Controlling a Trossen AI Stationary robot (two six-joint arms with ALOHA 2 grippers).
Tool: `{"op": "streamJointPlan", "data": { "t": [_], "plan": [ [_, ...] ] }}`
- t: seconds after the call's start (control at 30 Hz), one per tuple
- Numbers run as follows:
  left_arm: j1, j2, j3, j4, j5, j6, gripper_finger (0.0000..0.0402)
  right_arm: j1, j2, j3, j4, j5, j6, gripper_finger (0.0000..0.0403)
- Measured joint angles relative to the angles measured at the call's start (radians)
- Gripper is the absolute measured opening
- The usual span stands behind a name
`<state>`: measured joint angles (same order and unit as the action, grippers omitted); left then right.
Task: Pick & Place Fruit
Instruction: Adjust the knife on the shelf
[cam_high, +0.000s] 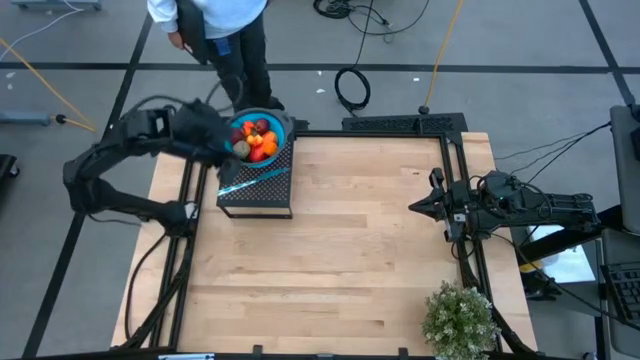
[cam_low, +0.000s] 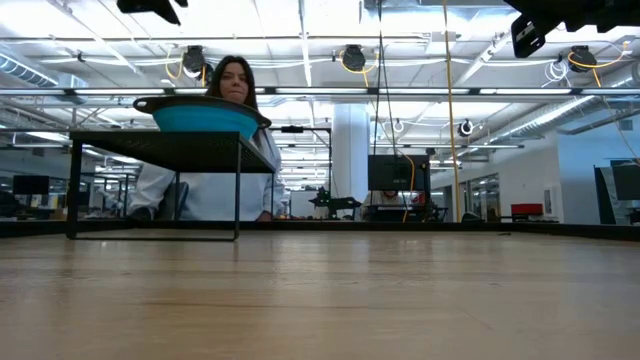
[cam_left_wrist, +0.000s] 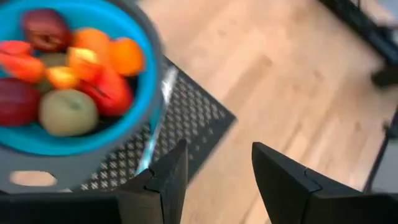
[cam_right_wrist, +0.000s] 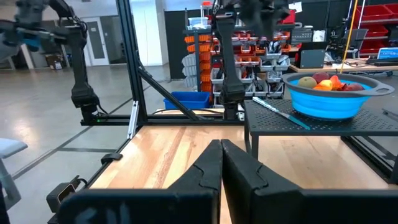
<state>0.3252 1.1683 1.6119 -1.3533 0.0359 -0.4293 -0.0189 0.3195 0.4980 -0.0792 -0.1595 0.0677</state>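
blue bowl (cam_high: 262, 128) holds the fruit (cam_left_wrist: 68, 112); your left gripper (cam_left_wrist: 217, 180) hangs part-open, empty; lower onto one piece.

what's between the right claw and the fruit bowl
Mostly bare table; the high view shows nothing between right claw and bowl except the rack's edge.

We saw a pale wooden desk (cam_high: 350, 250). On it stood a black perforated stand (cam_high: 256, 190) and a potted plant (cam_high: 459, 320).

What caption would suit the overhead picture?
Left gripper, open and empty, beside a blue bowl of toy fruit on a black stand; right gripper shut.
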Motion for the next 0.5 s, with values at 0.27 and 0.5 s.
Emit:
{"op": "streamJointPlan", "data": {
  "t": [0.27, 0.5],
  "plan": [
    [-0.281, 0.055, -0.002, -0.108, -0.139, -0.096, 0.0177, 0.000, 0.000, 0.000, 0.000, 0.000, 0.000, 0.0000],
    [-0.428, 0.115, -0.055, -0.191, -0.205, -0.253, 0.0177, 0.000, -0.001, 0.000, 0.005, 0.000, 0.000, 0.0000]
  ]
}}
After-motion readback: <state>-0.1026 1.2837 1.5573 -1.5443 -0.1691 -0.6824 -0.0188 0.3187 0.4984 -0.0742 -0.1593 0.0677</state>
